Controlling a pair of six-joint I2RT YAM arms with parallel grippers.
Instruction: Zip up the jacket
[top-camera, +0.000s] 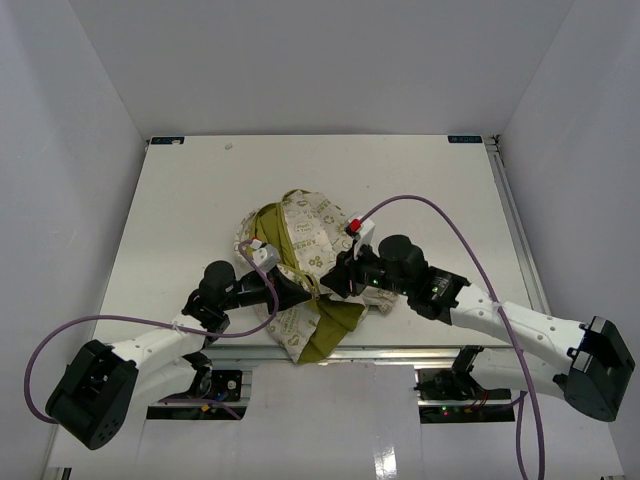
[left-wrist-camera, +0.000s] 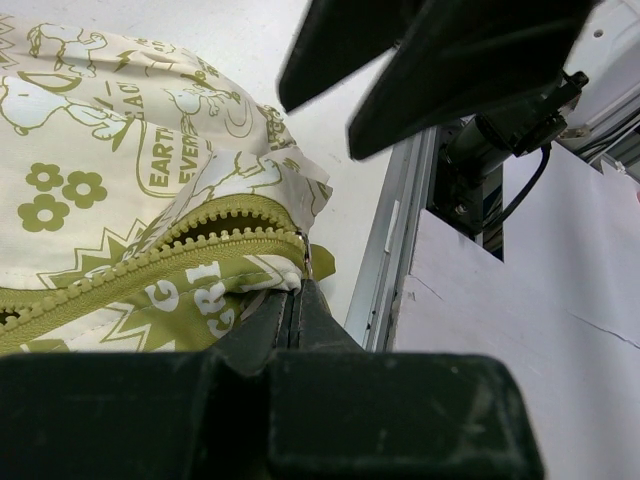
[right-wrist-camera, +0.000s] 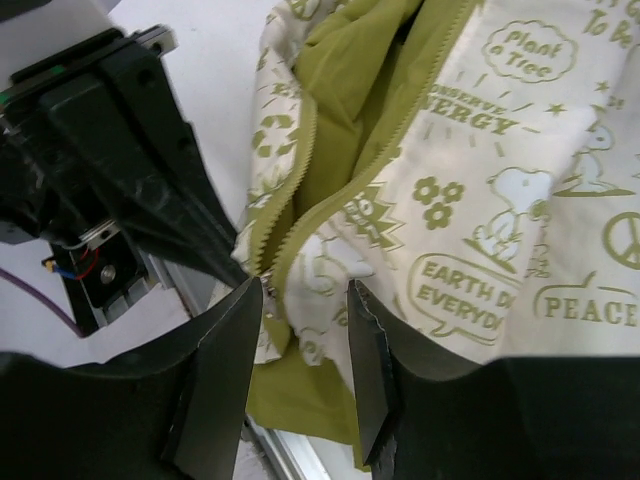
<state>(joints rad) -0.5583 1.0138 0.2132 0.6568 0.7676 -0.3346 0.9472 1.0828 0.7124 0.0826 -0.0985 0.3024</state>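
The jacket (top-camera: 305, 235) lies bunched near the table's front edge, cream with olive prints and its green lining showing. Its zipper (left-wrist-camera: 170, 250) is parted, the two tooth rows spreading upward (right-wrist-camera: 330, 200). My left gripper (top-camera: 305, 292) is shut on the jacket at the zipper's bottom end (left-wrist-camera: 297, 290), where a small metal piece shows at the tips. My right gripper (top-camera: 335, 283) is open, its fingers in the air near the same lower zipper end (right-wrist-camera: 303, 305) with nothing between them. Both grippers sit close together at the hem.
The white table (top-camera: 180, 220) ends in a metal front rail (left-wrist-camera: 390, 240) just beside the grippers. A purple cable (top-camera: 450, 220) arcs over the right arm. The right arm's dark fingers (left-wrist-camera: 430, 60) hang above the left gripper. White walls enclose the table.
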